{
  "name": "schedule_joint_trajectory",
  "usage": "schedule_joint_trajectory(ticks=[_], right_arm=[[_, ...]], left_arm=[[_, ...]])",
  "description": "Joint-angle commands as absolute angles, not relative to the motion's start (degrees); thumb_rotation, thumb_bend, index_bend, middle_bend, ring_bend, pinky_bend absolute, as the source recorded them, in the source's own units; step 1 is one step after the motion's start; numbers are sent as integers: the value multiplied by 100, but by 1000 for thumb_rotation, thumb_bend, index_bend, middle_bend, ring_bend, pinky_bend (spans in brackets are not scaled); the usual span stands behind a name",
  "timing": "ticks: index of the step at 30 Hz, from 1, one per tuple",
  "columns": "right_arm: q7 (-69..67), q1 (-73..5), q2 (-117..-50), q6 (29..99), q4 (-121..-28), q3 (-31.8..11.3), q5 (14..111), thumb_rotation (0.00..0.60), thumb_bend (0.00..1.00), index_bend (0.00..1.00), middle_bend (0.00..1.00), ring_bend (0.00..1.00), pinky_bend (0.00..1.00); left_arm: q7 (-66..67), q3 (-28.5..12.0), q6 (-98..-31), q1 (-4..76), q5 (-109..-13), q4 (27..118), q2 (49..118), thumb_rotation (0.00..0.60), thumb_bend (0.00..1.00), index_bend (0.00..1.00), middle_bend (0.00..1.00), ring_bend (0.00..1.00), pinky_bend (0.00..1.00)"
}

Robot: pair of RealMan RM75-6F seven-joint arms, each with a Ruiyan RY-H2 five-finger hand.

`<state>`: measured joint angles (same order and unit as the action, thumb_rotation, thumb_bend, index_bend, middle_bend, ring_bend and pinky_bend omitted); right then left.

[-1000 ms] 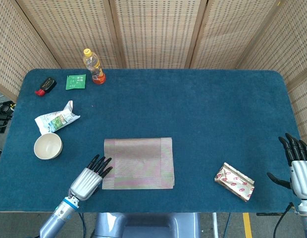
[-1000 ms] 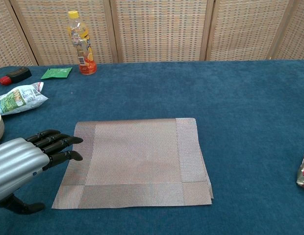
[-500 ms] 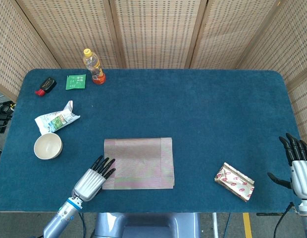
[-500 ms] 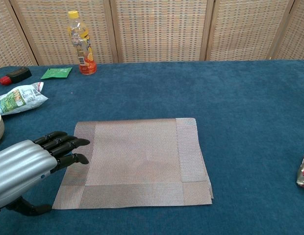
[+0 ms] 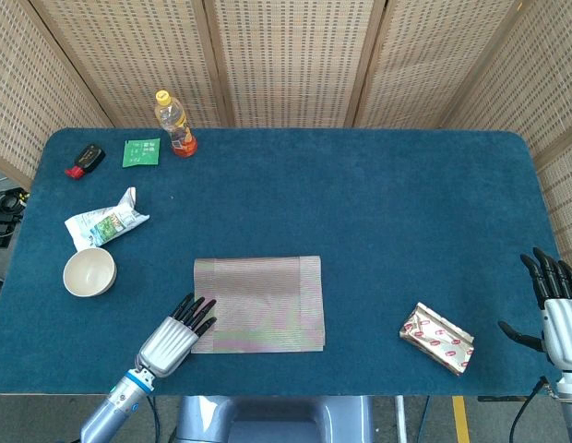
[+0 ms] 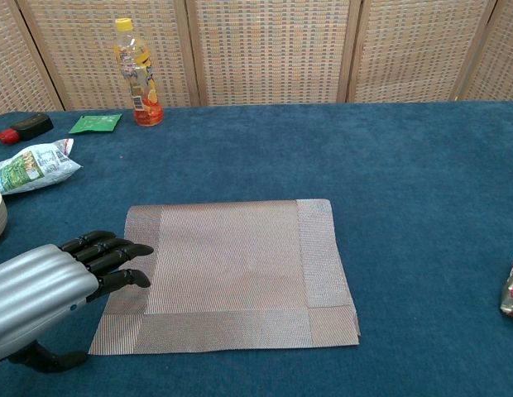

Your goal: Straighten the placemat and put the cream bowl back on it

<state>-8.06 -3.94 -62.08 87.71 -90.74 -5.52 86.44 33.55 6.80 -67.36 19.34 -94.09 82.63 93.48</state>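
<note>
Two hands in view, both holding nothing. Left hand (image 5: 175, 330) low near the front edge of the table (image 5: 378, 203), fingers (image 6: 116, 252) stretched out together, tips lying over the left border of the placemat (image 5: 259, 303); touching or just above, cannot tell. Right hand (image 5: 555, 309) at the front right corner, fingers spread and pointing away, well apart from everything else. Woven grey-pink placemat flat near the middle of the front edge, long sides roughly parallel to that edge. Cream bowl (image 5: 89, 272) upright on the bare blue cloth near the left edge, well left of the placemat, not on it. Crumpled white-and-green snack bag (image 5: 104, 221) just behind the bowl. Orange-drink bottle (image 5: 176, 124) upright near the back left corner, green packet (image 5: 141, 152) beside it, red-and-black object (image 5: 85, 160) further left. Silver-and-red foil packet (image 5: 437, 337) near the front edge, toward the right corner.
</note>
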Motion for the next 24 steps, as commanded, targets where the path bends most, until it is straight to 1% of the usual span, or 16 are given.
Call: schedule_joint_trajectory(ticks=[1, 13, 24], right_arm=[[-811, -399, -6207, 8756, -9074, -555, 8634, 600, 94, 7, 0, 0, 0], [-796, -397, -6213, 8749, -9082, -548, 8638, 600, 94, 7, 0, 0, 0], [-820, -394, -6193, 8740, -9096, -553, 8621, 600, 94, 7, 0, 0, 0]], left_arm=[[3403, 676, -6759, 1926, -9415, 8271, 9355, 600, 177, 194, 0, 0, 0], [3229, 595, -7077, 1878, -9583, 8163, 9530, 600, 187, 235, 0, 0, 0], [3275, 547, -6958, 1907, -9483, 8074, 9635, 600, 190, 241, 0, 0, 0]])
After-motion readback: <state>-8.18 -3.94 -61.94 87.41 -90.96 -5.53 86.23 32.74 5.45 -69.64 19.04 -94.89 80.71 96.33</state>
